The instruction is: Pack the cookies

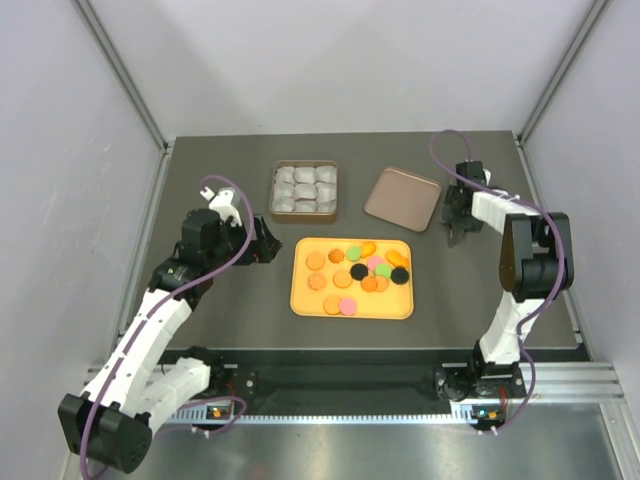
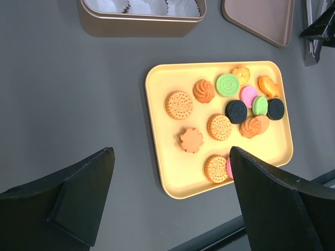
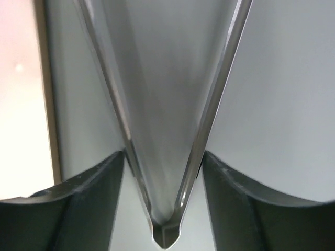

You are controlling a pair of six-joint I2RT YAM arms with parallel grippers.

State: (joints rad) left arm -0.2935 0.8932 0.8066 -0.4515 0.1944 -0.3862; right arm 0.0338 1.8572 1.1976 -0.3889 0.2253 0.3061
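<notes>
The cookies (image 1: pixel 360 270) lie loose on an orange tray (image 1: pixel 300 300) at mid-table: orange, pink, green and black discs (image 2: pixel 220 127). My left gripper (image 1: pixel 263 243) hovers just left of the tray, open and empty; in its wrist view (image 2: pixel 170 151) the tray's near corner shows between the wide fingers. My right gripper (image 1: pixel 458 222) points down at the table right of the lid. Its fingers (image 3: pixel 163 152) press on both arms of a pair of metal tongs (image 3: pixel 166 235), whose V spreads upward in that view.
A brown tin (image 1: pixel 305 212) lined with white crinkled paper cups stands behind the tray. Its lid (image 1: pixel 402 198) lies flat to the right. Grey walls close in the table on three sides.
</notes>
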